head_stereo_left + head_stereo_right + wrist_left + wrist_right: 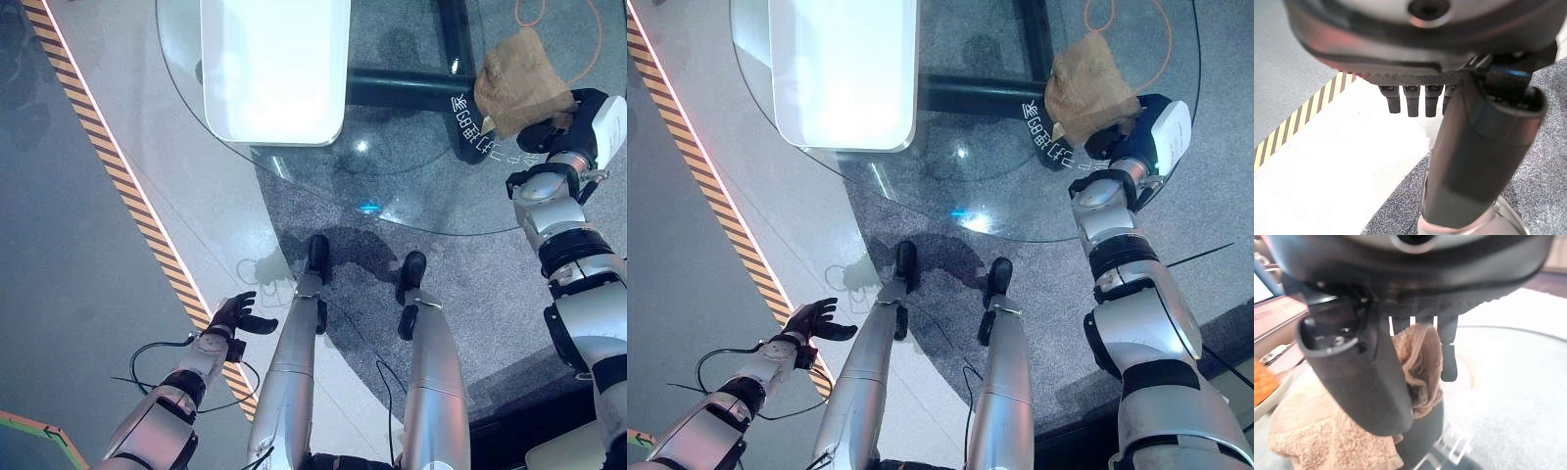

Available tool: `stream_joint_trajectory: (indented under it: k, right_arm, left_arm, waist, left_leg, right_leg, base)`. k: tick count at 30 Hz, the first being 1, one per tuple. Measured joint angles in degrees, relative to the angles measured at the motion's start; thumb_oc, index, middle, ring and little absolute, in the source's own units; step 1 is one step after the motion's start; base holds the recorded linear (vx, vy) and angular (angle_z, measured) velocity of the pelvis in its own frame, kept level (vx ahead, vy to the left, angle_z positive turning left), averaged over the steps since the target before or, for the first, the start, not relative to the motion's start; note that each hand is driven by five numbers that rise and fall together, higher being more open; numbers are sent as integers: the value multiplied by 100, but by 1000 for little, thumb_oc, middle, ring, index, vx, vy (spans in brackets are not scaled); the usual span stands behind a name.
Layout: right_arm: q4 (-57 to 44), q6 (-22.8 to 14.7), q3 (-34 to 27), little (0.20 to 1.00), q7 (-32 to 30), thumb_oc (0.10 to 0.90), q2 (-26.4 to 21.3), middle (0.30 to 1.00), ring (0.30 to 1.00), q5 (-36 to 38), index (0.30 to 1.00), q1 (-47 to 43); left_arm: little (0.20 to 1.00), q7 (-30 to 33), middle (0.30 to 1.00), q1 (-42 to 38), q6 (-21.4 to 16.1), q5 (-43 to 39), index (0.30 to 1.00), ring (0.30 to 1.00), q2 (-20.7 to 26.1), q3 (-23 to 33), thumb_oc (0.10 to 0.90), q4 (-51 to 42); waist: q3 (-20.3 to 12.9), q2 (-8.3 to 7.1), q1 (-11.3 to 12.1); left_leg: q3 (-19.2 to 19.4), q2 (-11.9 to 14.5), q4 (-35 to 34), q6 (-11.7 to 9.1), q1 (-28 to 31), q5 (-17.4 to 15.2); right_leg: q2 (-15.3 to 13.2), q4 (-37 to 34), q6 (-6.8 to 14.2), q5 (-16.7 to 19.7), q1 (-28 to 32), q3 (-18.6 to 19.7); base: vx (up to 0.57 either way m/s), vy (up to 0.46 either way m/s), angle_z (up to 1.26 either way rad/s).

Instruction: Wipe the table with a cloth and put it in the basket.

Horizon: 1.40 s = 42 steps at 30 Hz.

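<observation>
A tan terry cloth (519,83) lies crumpled on the round glass table (411,186) near its right edge. My right hand (563,122) rests on the cloth's near side. In the right wrist view a fold of the cloth (1420,362) is pinched between the thumb and the fingers (1448,362). A white rectangular basket (220,108) stands on the table's far left part, well apart from the cloth. My left hand (235,315) hangs low over the floor at the lower left, open with fingers (1410,100) straight and holding nothing.
A black table base (411,88) shows through the glass. A yellow-and-black striped line (118,166) runs across the floor on the left. An orange cord (568,39) lies on the grey carpet beyond the cloth.
</observation>
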Motion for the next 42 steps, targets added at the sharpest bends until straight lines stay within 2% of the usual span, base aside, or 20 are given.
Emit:
stream_joint_trajectory:
  k: [10, 34, 42]
  right_arm:
    - [48, -3, -199, 200, -115, 100, -7, 300, 300, 326, 300, 105]
    - [396, -114, -618, 200, -363, 100, -83, 300, 300, 976, 300, 211]
    - [348, -176, -656, 200, -360, 100, -98, 300, 300, 1024, 300, 260]
  left_arm:
    - [900, -101, 900, -39, -4, 0, 900, 900, 12, 22, 800, 19]
    - [900, -117, 900, -41, -48, 0, 900, 900, 200, 98, 800, 71]
    - [900, -119, 900, -42, -42, -1, 900, 900, 206, 97, 800, 109]
  waist:
    - [7, -77, -22]
    - [12, -112, -53]
    - [13, -114, -146]
  left_leg:
    - [-4, 5, 14, 3, -24, -2]
    - [5, 36, 5, 7, -39, -5]
    - [13, 30, 7, 15, -44, -10]
  right_leg:
    - [15, -29, -22, 9, -5, 4]
    - [54, -115, -23, 53, 0, 13]
    - [58, -126, 5, 77, 0, 18]
  base:
    - [0, 0, 0]
    - [0, 0, 0]
    - [0, 0, 0]
